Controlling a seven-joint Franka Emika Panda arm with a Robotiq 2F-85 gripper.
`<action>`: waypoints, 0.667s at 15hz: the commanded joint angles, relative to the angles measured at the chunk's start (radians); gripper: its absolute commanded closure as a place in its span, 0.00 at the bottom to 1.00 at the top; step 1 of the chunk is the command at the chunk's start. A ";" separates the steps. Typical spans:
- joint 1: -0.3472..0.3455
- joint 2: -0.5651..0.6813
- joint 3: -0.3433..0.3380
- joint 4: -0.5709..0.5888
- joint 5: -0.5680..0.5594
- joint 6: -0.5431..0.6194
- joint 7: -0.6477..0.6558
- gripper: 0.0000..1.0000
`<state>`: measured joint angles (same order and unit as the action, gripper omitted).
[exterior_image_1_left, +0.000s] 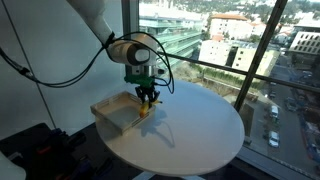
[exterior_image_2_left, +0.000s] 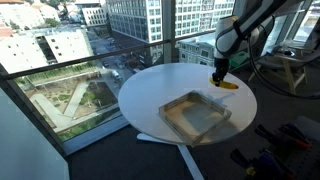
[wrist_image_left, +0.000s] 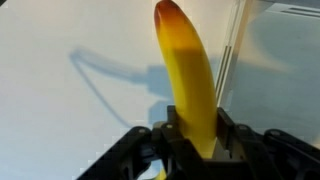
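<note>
Premises: an upper-storey office or lab room. Floor-to-ceiling glazing (exterior_image_2_left: 60, 70) stands just beyond the edge of a round white table (exterior_image_1_left: 200, 135) and overlooks city blocks (exterior_image_1_left: 225, 25) and a street (exterior_image_1_left: 275, 110) below. Black cables and gear (exterior_image_2_left: 272, 152) lie on the dark floor beside the table.

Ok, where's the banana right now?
The banana is gripped in the end effector, low over the round white table, close beside the edge of the shallow tray.

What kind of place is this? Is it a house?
Probably an office or lab high up in a tall building, not a house. The big glass windows look down on city buildings, and a robot gripper holds a banana over a plain round white table.
</note>
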<state>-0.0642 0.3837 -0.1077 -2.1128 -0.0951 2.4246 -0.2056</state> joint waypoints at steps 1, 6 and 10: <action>0.015 -0.038 0.013 -0.022 -0.037 -0.025 0.049 0.84; 0.032 -0.044 0.032 -0.033 -0.032 -0.023 0.053 0.84; 0.034 -0.048 0.042 -0.035 -0.027 -0.022 0.049 0.84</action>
<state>-0.0290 0.3790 -0.0735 -2.1236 -0.0975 2.4244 -0.1833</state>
